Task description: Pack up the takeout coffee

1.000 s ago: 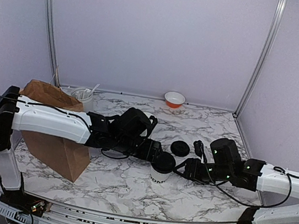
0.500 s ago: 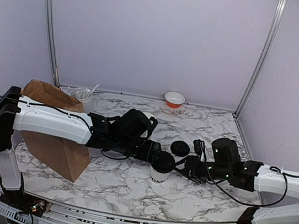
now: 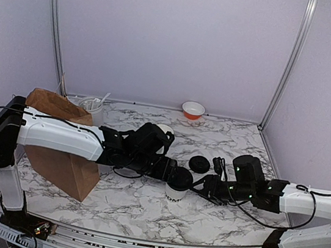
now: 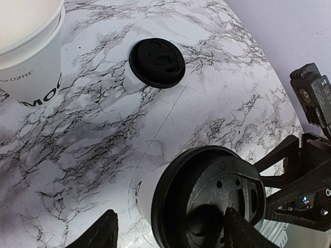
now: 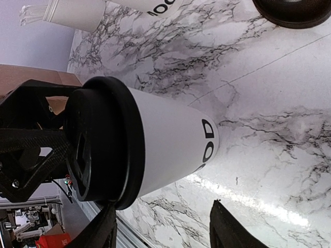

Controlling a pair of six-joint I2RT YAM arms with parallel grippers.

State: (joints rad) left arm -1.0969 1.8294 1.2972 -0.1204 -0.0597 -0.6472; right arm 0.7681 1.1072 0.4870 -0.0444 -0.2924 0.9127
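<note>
A white paper cup with dark lettering and a black lid stands at the table's middle front. My left gripper is open just left of it. In the left wrist view one finger lies over the lid and the other is clear of the cup. My right gripper is open just right of the cup. In the right wrist view the cup lies beyond the fingertips. A second, lidless cup stands behind the left arm. A loose black lid lies on the table.
A brown paper bag stands at the left. A grey-white canister of utensils is behind it. An orange-and-white bowl sits at the back wall. The marble table's front edge is near the cup.
My right arm has shifted slightly left towards the lidded cup. The left arm and the cup have barely moved.
</note>
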